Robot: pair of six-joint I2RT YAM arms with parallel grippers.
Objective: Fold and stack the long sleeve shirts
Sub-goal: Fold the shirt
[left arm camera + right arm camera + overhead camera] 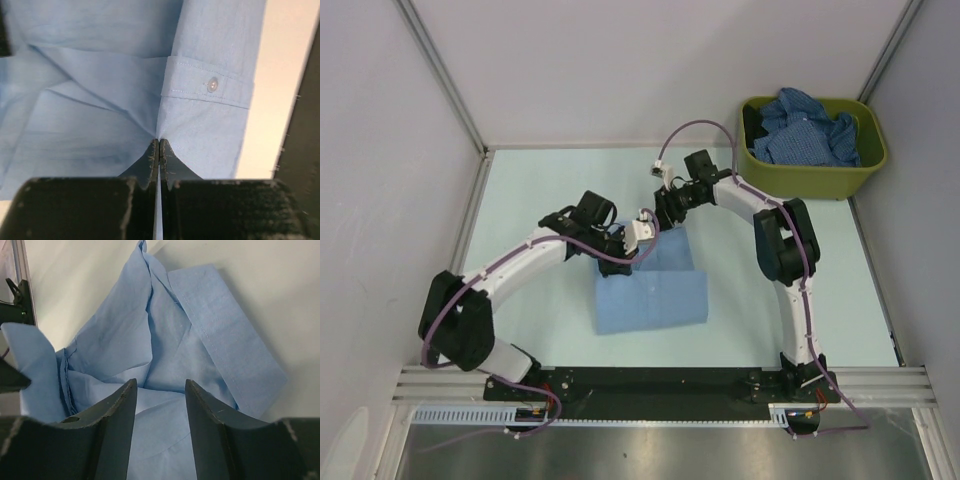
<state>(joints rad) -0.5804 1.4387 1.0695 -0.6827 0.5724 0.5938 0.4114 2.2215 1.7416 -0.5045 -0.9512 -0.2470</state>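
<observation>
The left fingers (152, 162) are pressed together on a fold of the light blue shirt (650, 300), beside its buttoned placket (212, 84). The shirt lies folded at the centre of the desk (535, 195), plain and smooth, with its long axis from 9 to 3 o'clock. The right fingers (122, 410) stand apart over its 12 o'clock edge and hold nothing. Darker shirts (810, 125) fill the bin (810, 185) at 2 o'clock.
</observation>
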